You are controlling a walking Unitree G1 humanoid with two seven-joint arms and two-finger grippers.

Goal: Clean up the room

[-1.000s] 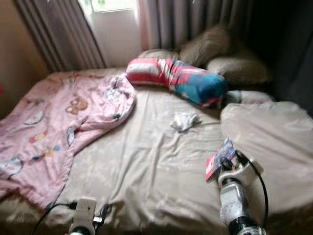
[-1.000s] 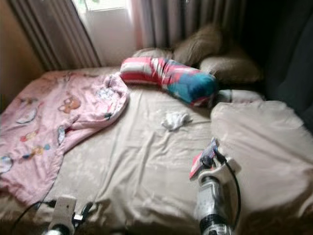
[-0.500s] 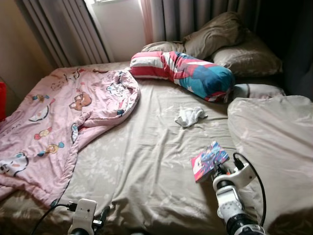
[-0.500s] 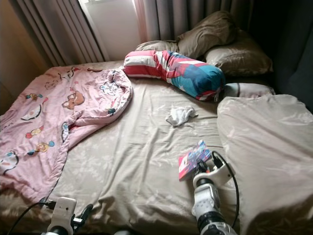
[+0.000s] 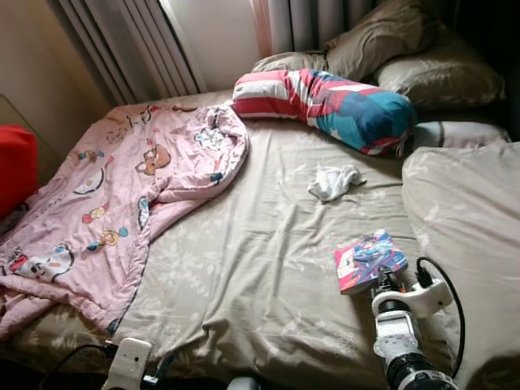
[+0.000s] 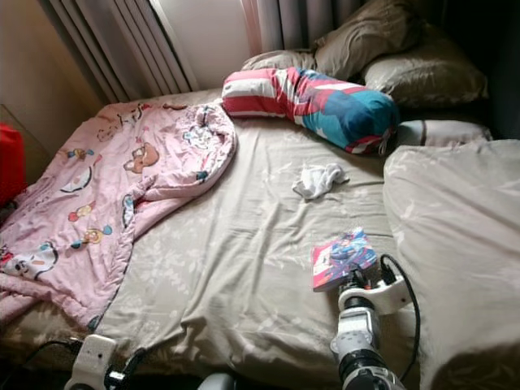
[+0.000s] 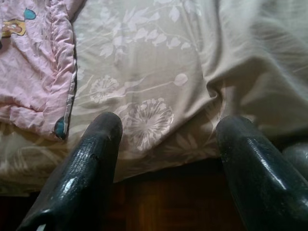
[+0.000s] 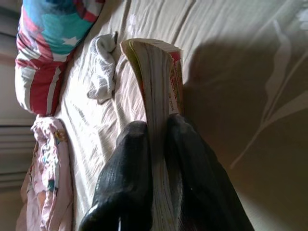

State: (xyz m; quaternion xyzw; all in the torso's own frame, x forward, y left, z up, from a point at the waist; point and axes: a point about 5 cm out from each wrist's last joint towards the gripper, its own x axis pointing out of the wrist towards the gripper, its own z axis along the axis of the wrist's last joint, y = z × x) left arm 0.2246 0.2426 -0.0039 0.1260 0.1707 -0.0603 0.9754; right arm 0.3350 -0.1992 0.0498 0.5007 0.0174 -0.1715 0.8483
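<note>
Beige floral sheets cover the bed point(image 5: 260, 268), and right on it, toward the near edge, sits a colourful book point(image 5: 370, 260), pinched by the right gripper point(image 8: 155, 132). From the wrist you see it clearly: two black fingers point(image 8: 126, 168) closed tight on the book's page edge, one on each side, nearly touching through the paper. Whether the book is lifted or lying flat on the sheet is hard to say; its lower end is hidden behind the fingers.

Just beyond the gripper, further up the bed, lies a crumpled white cloth point(image 5: 335, 182). Past that, a striped red, white and blue bolster point(image 5: 325, 106) stretches across the head of the bed, with brown pillows point(image 5: 406, 49) behind it, their far ends cut off by the frame. To the gripper's right bulges a beige duvet point(image 5: 463, 219), also running out of view.

Well off to the gripper's left sprawls a pink cartoon blanket point(image 5: 114, 211), spilling over the bed's edge. A red object point(image 5: 16, 166) sits beyond it, too cropped to identify.

Low at the foot of the bed hangs the left gripper point(image 7: 166, 130), fingers spread wide, holding nothing, pointed at the sheet's hem and the blanket's corner.
</note>
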